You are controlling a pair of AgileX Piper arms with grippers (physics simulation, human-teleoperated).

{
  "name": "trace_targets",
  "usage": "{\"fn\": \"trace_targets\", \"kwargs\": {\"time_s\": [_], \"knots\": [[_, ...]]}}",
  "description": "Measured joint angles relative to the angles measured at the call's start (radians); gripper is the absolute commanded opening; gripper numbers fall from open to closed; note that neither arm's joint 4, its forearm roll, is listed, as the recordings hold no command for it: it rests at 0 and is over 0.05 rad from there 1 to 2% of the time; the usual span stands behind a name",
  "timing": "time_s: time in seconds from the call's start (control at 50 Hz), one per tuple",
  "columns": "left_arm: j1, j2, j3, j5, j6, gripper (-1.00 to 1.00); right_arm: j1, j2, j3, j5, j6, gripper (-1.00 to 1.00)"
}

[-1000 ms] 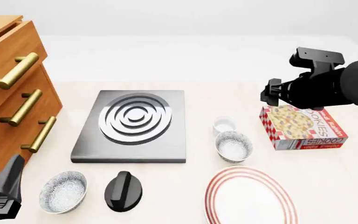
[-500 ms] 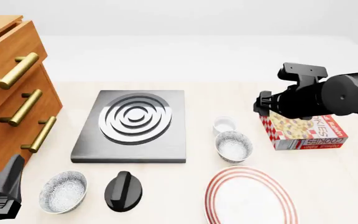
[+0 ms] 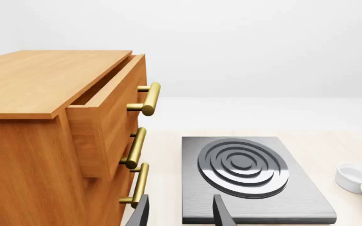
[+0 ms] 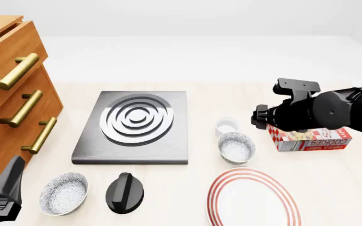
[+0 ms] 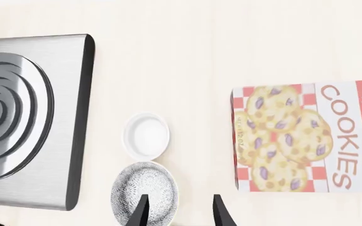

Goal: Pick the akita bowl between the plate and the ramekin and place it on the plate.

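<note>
1. The right gripper (image 5: 179,211) has its two dark, thin fingers apart with nothing between them. It hangs in the air above the akita bowl (image 4: 236,147), beside the cookie box (image 4: 310,137).
2. The left gripper (image 3: 179,214) also has its fingers apart and empty. It is low at the near left corner of the table (image 4: 344,174).
3. The akita bowl is small, round and deep, white and speckled inside, with a fine grey pattern outside. It stands upright in the right half of the table, between the ramekin (image 4: 227,126) and the plate (image 4: 252,198).
4. The ramekin is a tiny plain white cup with straight sides, just behind the bowl.
5. The plate is wide and flat, white with thin red rings, at the near edge.
6. A second bowl (image 4: 63,193) with the same pattern is near the left corner, beside a black knob (image 4: 124,192).
7. The grey metal stove plate (image 4: 133,126) has raised round rings. The wooden drawer cabinet (image 3: 49,141) has brass handles.
</note>
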Motion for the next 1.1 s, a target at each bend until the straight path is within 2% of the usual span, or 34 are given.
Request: {"fn": "trace_targets", "kwargs": {"time_s": [0.48, 1.1], "knots": [[0.0, 0.0, 0.0, 0.0, 0.0, 1.0, 0.018, 0.08, 0.041, -0.071, -0.01, 1.0], [0.0, 0.0, 0.0, 0.0, 0.0, 1.0, 0.044, 0.184, 0.075, -0.154, 0.006, 1.0]]}}
